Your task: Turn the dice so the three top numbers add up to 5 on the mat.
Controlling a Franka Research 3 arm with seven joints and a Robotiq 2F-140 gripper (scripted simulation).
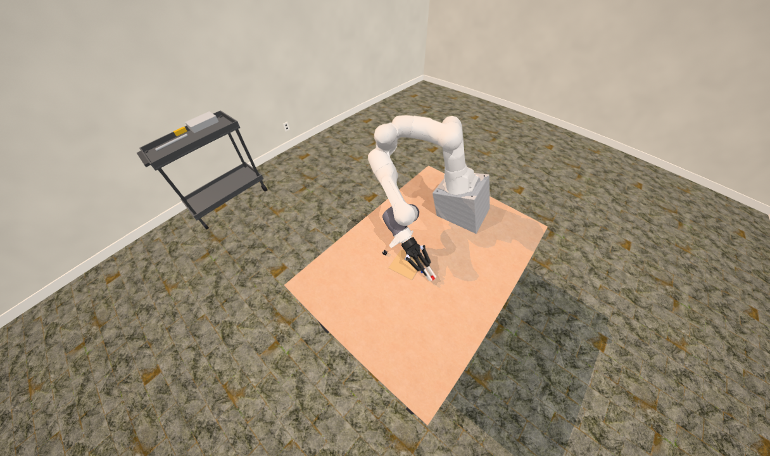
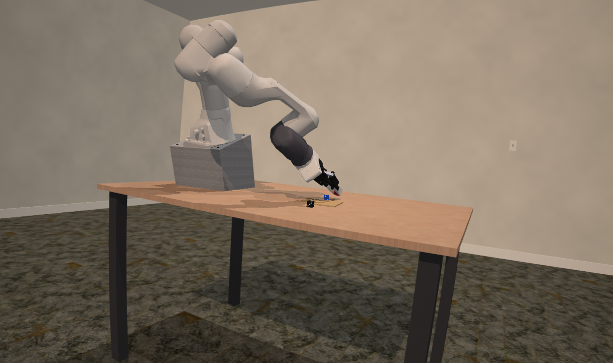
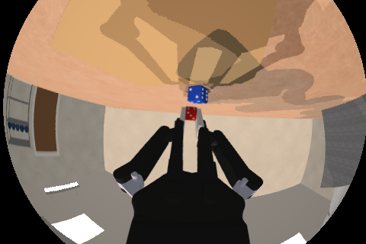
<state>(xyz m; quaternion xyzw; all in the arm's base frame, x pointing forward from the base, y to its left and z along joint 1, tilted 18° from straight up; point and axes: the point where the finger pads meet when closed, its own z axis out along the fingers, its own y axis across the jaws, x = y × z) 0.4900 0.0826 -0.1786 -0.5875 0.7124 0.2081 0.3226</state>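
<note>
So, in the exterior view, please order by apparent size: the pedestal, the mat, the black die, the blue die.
1. Pedestal
2. Mat
3. Black die and blue die: both tiny and look alike; the black one is nearer the camera, so I leave them unranked.
</note>
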